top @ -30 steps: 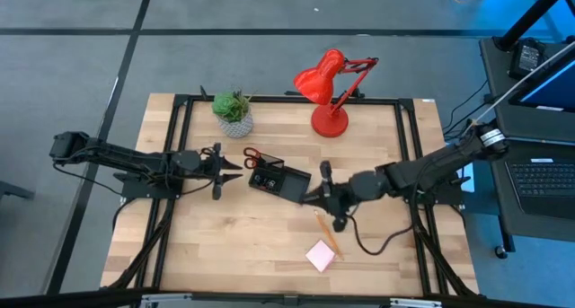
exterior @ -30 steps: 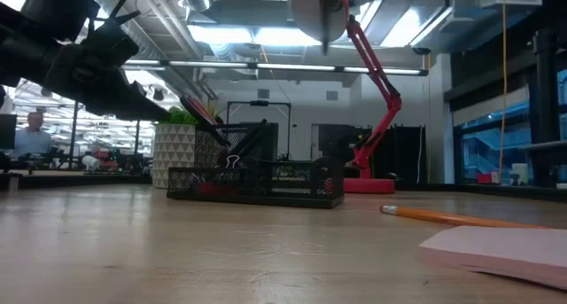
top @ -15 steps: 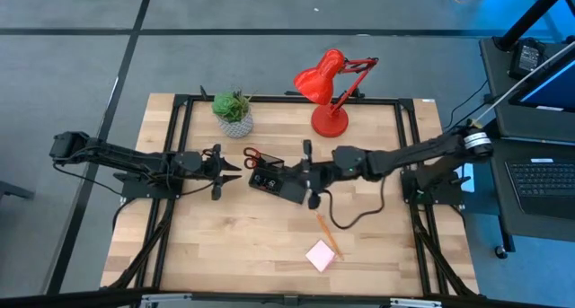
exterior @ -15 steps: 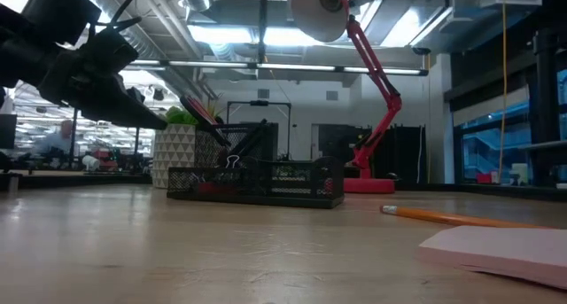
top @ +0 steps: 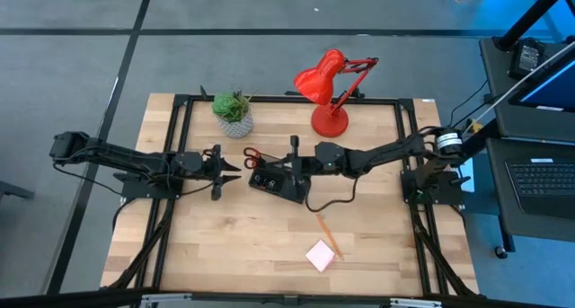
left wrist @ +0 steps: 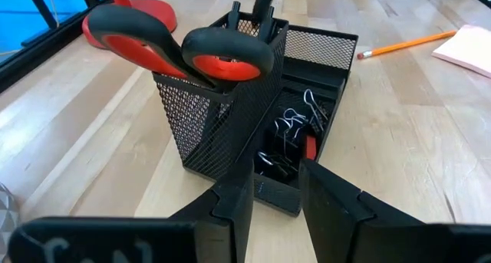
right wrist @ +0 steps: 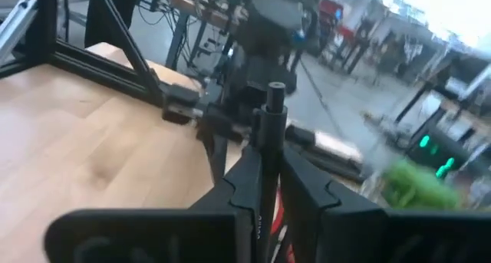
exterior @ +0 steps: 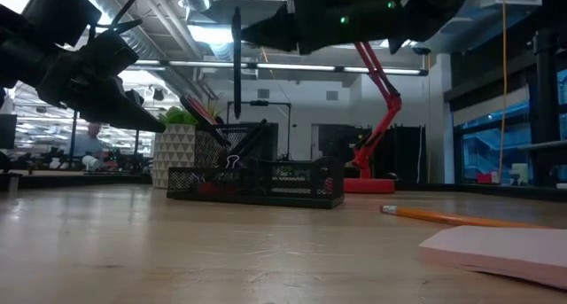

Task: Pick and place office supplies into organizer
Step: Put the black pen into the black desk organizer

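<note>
The black mesh organizer [top: 280, 180] stands mid-table; it also shows in the low view [exterior: 266, 182] and the left wrist view [left wrist: 314, 48]. Red-handled scissors [left wrist: 184, 50] stand in its taller section, and black clips [left wrist: 291, 129] and a red eraser [left wrist: 309, 148] lie in a low compartment. My right gripper [top: 296, 162] is shut on a black pen [exterior: 236, 65] above the organizer. My left gripper [top: 230, 169] is open and empty, just left of the organizer. An orange pencil [top: 325, 233] and a pink sticky-note pad [top: 320, 254] lie flat on the table nearer the front. My right gripper pinches the pen's shaft [right wrist: 265, 157] between its two fingers, toward the pen's upper end [exterior: 236, 20]. The fingers come roughly level from the table's right side and lie across the pen. The pen stands upright, lifted clear, its lower end [exterior: 236, 116] above the organizer.
A red desk lamp [top: 328, 88] and a potted green plant [top: 234, 112] stand at the table's far side. A black frame [top: 180, 110] runs along the table's edges. A black cable [top: 337, 200] trails across the table right of the organizer.
My right gripper has carried the black pen from near the pencil toward the table's left and far edges, and is still moving over the organizer. The pen has stayed in the hold and now stands upright above the organizer.
</note>
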